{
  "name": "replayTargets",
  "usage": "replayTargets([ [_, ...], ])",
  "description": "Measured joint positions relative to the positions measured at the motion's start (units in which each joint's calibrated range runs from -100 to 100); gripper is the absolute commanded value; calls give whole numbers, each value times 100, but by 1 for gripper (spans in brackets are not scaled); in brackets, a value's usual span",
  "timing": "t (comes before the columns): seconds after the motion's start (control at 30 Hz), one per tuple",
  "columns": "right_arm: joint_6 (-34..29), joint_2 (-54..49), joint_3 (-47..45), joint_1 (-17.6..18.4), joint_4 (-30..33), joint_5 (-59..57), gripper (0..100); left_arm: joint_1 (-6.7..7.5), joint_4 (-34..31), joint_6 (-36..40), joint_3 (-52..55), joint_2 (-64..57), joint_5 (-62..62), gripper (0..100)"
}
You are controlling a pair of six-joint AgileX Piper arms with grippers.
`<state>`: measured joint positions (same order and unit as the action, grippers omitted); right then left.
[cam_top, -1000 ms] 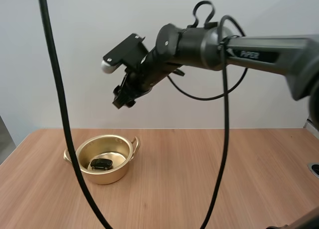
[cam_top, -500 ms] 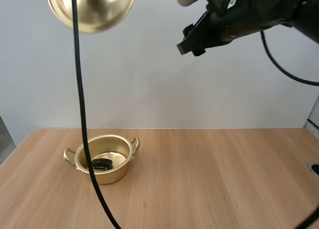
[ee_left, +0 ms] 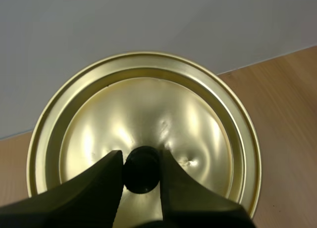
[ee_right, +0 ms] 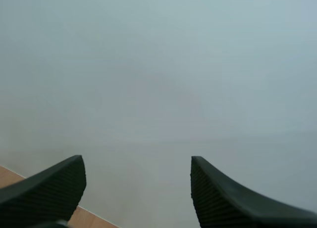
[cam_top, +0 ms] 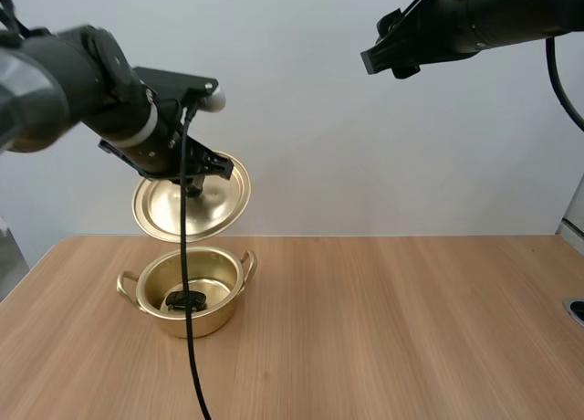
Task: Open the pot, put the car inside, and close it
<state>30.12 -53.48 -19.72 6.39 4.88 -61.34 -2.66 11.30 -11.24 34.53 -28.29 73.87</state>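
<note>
A gold pot (cam_top: 189, 297) stands open on the left part of the wooden table, with a small dark car (cam_top: 186, 300) inside it. The gold lid (cam_top: 190, 199) hangs tilted just above the pot. My left gripper (cam_top: 192, 184) is shut on the lid's black knob (ee_left: 141, 168), its fingers (ee_left: 99, 181) pinching it from both sides over the lid (ee_left: 143, 124). High at the upper right my right gripper (cam_top: 372, 59) is far from the pot; its fingers (ee_right: 49, 186) stand wide apart with nothing between them.
The wooden table (cam_top: 392, 329) stretches to the right of the pot. A plain pale wall stands behind it.
The left arm has come down into view with the lid and now holds it just above the pot. The right arm has risen and pulled back to the upper right.
</note>
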Motion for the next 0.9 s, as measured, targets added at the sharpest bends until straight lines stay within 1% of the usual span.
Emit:
replayTargets([
  [0.03, 0, 0, 0, 0, 0, 0, 100, 0, -70, 49, 163, 69, -127, 1],
  [0.07, 0, 0, 0, 0, 0, 0, 100, 0, -132, 60, 332, 154, -218, 5],
  [0.2, 0, 0, 0, 0, 0, 0, 100, 0, -221, 71, 585, 405, -223, 26],
  [0.23, 0, 0, 0, 0, 0, 0, 100, 0, -268, 71, 585, 454, -100, 30],
  [0.27, 0, 0, 0, 0, 0, 0, 100, 0, -310, 71, 585, 485, -17, 32],
  [0.47, 0, 0, 0, 0, 0, -118, 100, 0, -401, 51, 659, 845, -402, 32],
  [0.6, 0, 0, 0, 0, 0, -177, 100, 0, -549, 62, 659, 1204, -304, 32],
  [0.9, 0, 0, 0, 0, 0, -239, 100, 0, -549, 62, 659, 1664, -321, 32],
])
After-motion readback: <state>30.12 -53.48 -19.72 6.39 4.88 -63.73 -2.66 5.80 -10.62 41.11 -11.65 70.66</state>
